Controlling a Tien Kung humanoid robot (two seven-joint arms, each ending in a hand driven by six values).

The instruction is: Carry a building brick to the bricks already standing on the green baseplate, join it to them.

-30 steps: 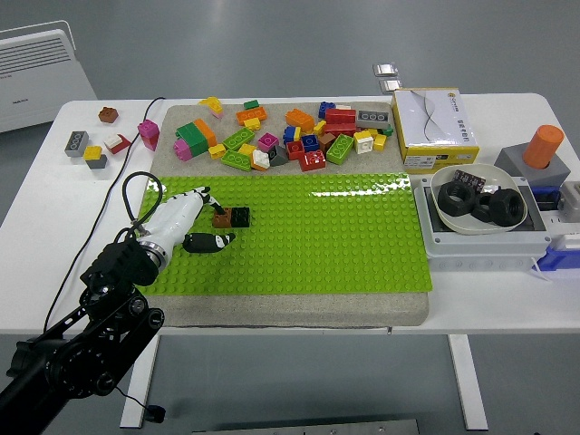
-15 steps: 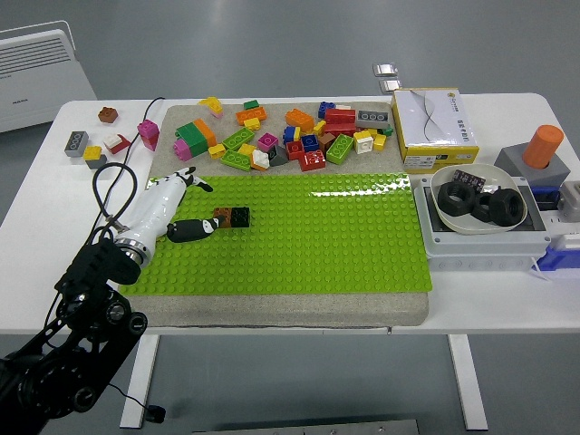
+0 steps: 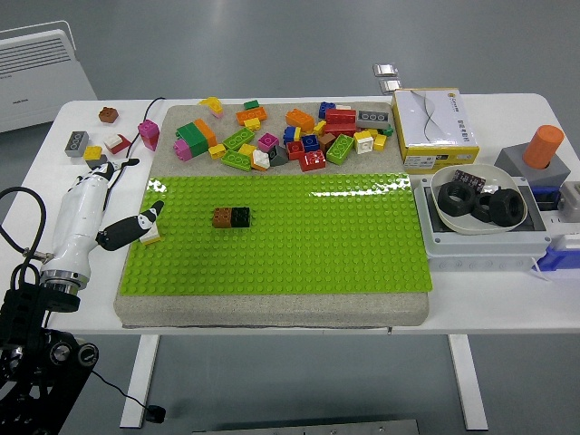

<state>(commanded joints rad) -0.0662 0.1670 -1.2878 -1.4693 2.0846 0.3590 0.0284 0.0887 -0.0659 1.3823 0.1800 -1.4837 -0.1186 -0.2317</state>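
- Since the earlier frame our left hand [image 3: 95, 213] has drawn back leftward off the joined bricks [image 3: 230, 217] and now sits at the left edge of the green baseplate [image 3: 299, 245].
- Our fingers [image 3: 136, 224] are loosely spread and grip nothing; the thumb tip lies over the plate's left margin, the others reach toward the loose blocks on the table [image 3: 41, 195].
- The joined bricks, brown beside black, stand on the plate's left half, long axis running left to right.
- Bare studs surround them on all sides; the brick pile [image 3: 281, 136] lies beyond the plate's far edge.
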